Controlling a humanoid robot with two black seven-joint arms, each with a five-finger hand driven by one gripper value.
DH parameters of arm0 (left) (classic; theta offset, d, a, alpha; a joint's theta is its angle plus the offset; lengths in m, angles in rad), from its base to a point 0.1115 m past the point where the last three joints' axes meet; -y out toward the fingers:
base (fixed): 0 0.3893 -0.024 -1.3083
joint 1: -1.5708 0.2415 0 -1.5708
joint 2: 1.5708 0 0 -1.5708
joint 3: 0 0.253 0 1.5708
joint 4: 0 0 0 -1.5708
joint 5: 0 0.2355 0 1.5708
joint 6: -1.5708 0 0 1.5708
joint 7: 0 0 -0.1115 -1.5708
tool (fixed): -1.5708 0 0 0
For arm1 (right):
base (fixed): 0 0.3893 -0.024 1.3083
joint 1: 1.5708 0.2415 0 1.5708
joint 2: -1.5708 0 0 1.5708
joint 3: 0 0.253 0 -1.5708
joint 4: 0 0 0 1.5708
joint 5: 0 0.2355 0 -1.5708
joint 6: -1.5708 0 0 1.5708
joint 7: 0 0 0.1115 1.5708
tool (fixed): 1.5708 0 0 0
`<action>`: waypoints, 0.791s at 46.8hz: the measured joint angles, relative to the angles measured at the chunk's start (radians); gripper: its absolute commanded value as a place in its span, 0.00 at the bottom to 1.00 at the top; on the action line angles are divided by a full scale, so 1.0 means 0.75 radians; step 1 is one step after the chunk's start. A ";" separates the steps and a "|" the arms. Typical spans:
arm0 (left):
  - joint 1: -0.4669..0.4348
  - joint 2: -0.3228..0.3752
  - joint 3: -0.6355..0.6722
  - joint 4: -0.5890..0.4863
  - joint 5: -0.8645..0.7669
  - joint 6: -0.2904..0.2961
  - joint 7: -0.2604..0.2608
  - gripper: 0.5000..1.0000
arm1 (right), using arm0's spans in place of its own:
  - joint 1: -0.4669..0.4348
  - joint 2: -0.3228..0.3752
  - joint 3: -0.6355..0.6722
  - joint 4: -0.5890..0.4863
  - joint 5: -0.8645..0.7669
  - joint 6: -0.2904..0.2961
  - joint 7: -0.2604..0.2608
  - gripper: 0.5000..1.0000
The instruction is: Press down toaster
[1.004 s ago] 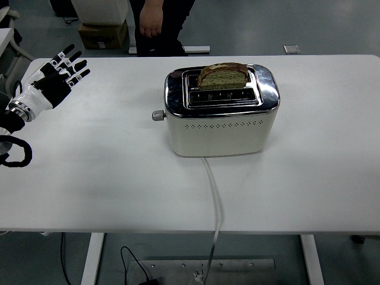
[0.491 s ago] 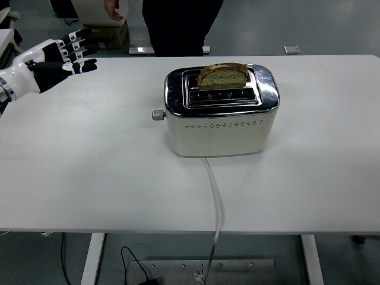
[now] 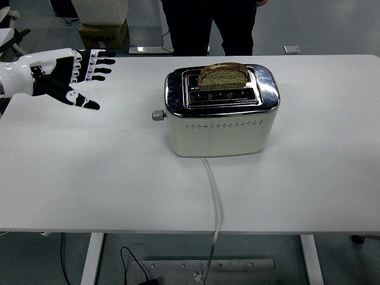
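The left hand (image 3: pixel 68 74) is shown at the upper left, above the table (image 3: pixel 89 172), with its black-and-white fingers (image 3: pixel 98 61) spread and extended to the right and the thumb (image 3: pixel 83 102) held apart below them; nothing is grasped. No brand, label or readable writing is seen on any item.

The toaster (image 3: pixel 221 113) is placed near the table's centre, well to the right of the hand and apart from it. Its lever (image 3: pixel 157 115), a small grey knob, is carried on the left end wall, the side facing the hand, and is seen in the raised position. The body is a rounded cream box with a row of small vent holes along the front; the top is capped in polished, mirror-like metal with two slots. A slice of brown bread (image 3: pixel 222 76), domed at the crust, is seen standing upright in the far slot. A white cord (image 3: pixel 215 202) is run from the front base over the near table edge.

A person's dark trouser legs (image 3: pixel 208 27) are visible beyond the far edge, and a cardboard box (image 3: pixel 104 32) is set on the floor at the upper left.
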 measured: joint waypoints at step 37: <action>0.000 -0.144 0.024 -0.005 0.385 -0.078 0.016 1.00 | 0.000 0.000 0.000 0.000 0.000 0.000 0.000 1.00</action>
